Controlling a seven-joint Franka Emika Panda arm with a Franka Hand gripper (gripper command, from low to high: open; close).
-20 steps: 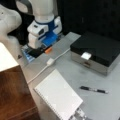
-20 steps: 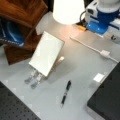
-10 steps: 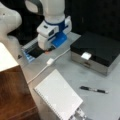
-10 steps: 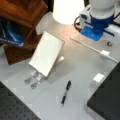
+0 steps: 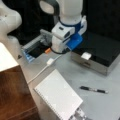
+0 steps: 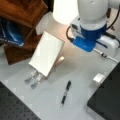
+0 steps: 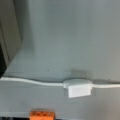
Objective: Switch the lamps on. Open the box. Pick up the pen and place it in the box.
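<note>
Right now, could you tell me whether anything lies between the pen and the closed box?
In a front view, only bare grey table separates the pen from the box; nothing lies there.

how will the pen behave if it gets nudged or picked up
The pen is slim and round, lying flat on the bare grey table, so it would probably roll if pushed sideways. It looks rigid and light, and its smooth barrel may slip.

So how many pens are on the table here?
1. The pen lies on the grey table in both front views, in front of the closed box, apart from it. None seems hidden.
</note>
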